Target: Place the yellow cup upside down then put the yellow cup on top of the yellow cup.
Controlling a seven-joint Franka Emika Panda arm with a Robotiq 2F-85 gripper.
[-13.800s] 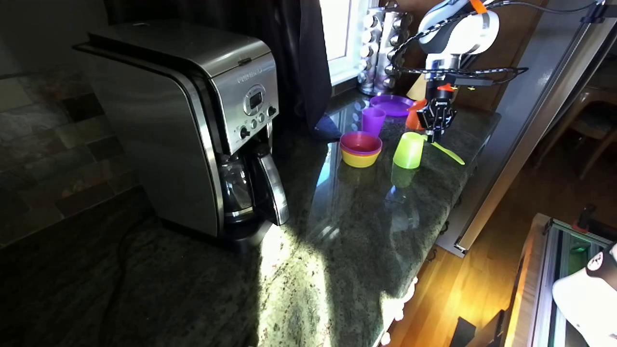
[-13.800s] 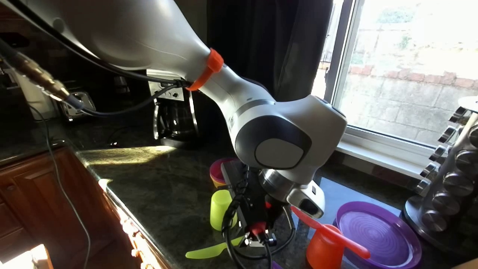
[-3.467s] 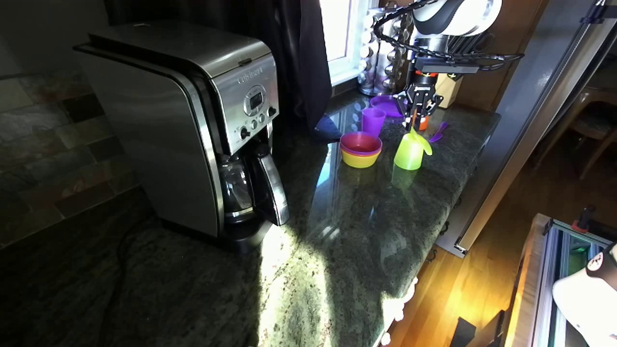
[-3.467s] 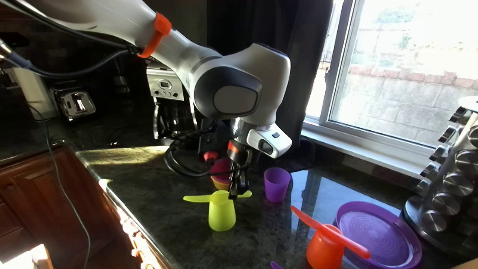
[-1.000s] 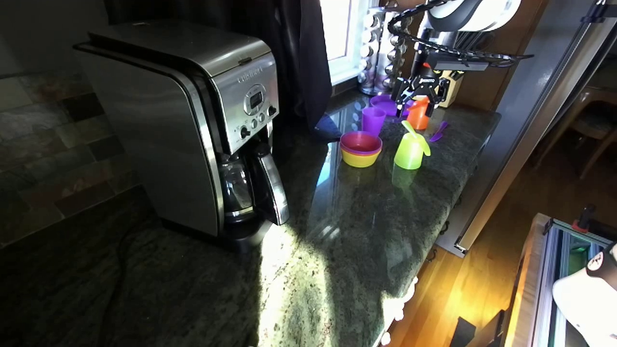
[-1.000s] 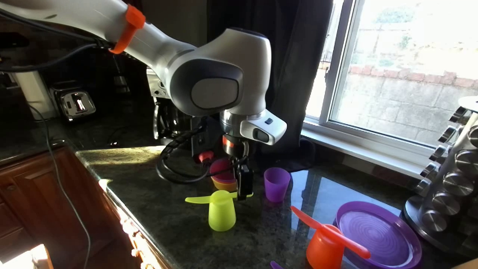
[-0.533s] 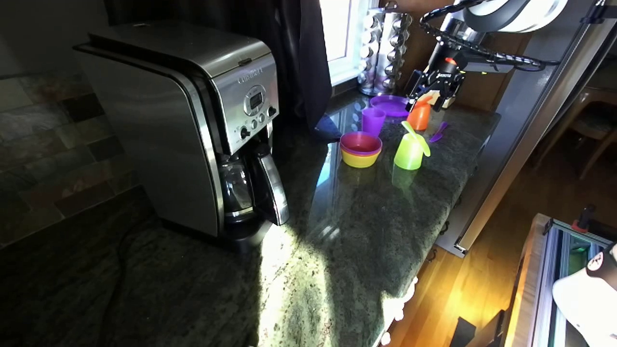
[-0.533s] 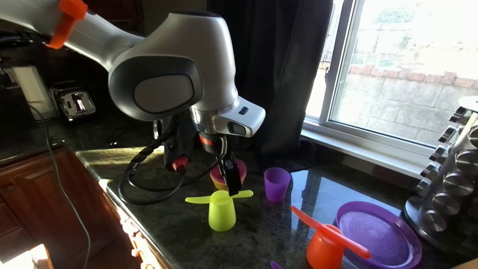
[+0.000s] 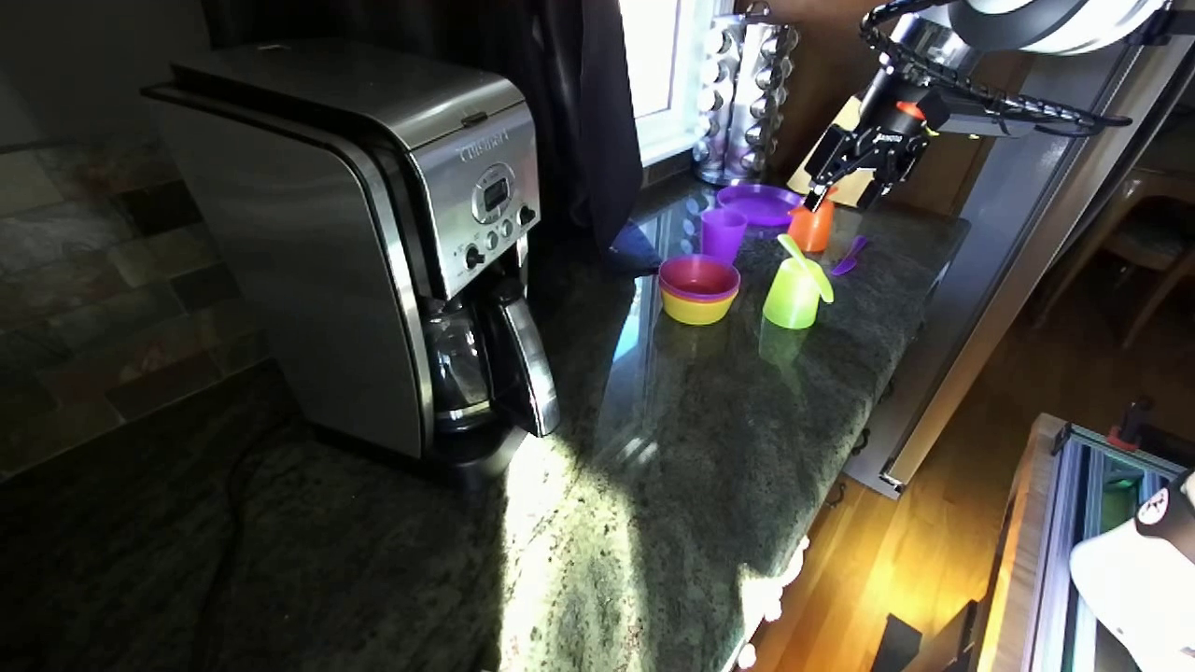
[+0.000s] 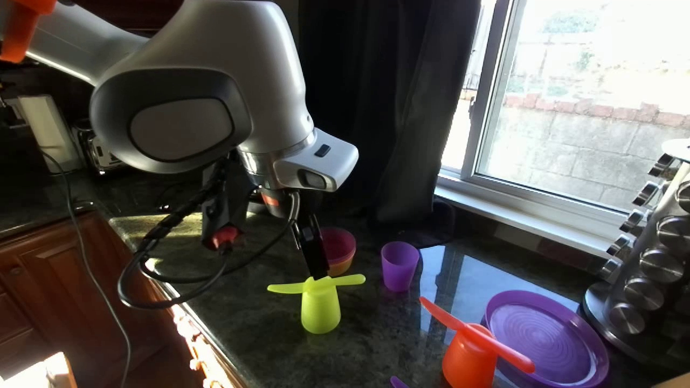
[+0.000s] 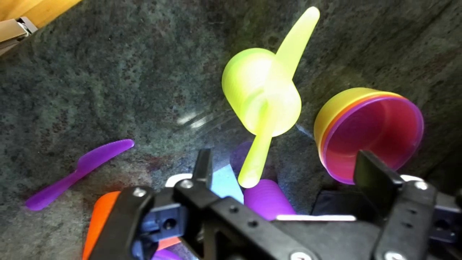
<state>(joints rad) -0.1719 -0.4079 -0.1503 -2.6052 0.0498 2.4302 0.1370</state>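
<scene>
- Standing upside down on the counter (image 9: 700, 401), the yellow cup (image 10: 321, 310) has its wide rim below and its narrow base up, set in from the front edge, with the bowls (image 9: 698, 291) near it, farther in from that edge.
- Across that base lies a yellow knife (image 11: 281, 76), handle toward the purple cup (image 10: 399, 269), both ends overhanging; no second yellow cup shows, so the knife looks to be what belongs on top, and the stack seems done.
- The gripper (image 11: 285, 157) hangs above the counter, fingers (image 11: 204, 166) spread wide and gripping nothing, touching neither cup nor knife.
- Cup's likely handling: thin plastic, light, fairly stiff with a little give in the side; hard to break, easy to shove along the smooth counter.
- Best hold, should it need moving: low on opposite sides; the cup narrows upward, so a high squeeze could let the fingers slip off the top.
- The knife should be lighter, stiff and slick, and it seems merely balanced; a nudge on an overhanging end would probably spin it or drop it.
- To straighten it, pinch the handle gently near the base, then lift.
</scene>
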